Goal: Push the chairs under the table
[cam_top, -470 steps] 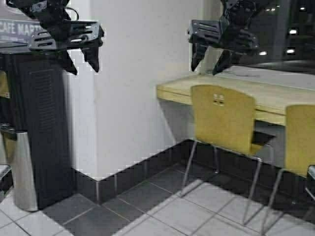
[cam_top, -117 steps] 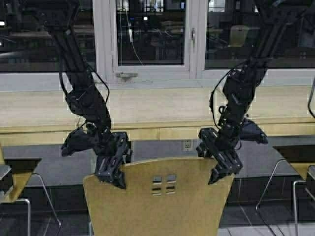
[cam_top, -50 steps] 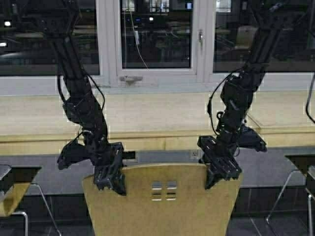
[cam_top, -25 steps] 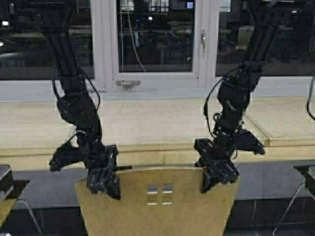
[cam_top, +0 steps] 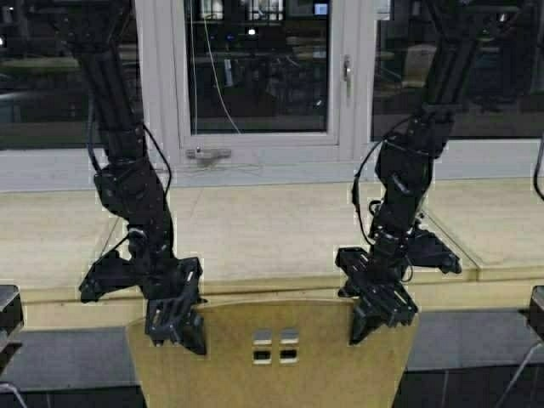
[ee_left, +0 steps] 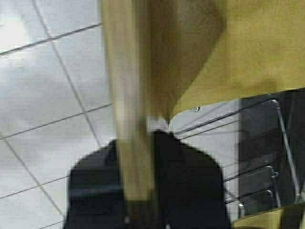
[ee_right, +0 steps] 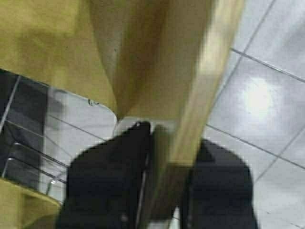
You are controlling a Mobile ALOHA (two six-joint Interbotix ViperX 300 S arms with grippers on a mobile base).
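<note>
Mustard plywood chair [cam_top: 272, 357] back gripped by left claw [cam_top: 176, 321] and right claw [cam_top: 378, 313].

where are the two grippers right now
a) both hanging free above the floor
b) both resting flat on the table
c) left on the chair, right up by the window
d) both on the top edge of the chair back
d) The left gripper and right gripper each straddle the top edge of the chair back near its corners; both wrist views show the plywood edge between the jaws.
</note>
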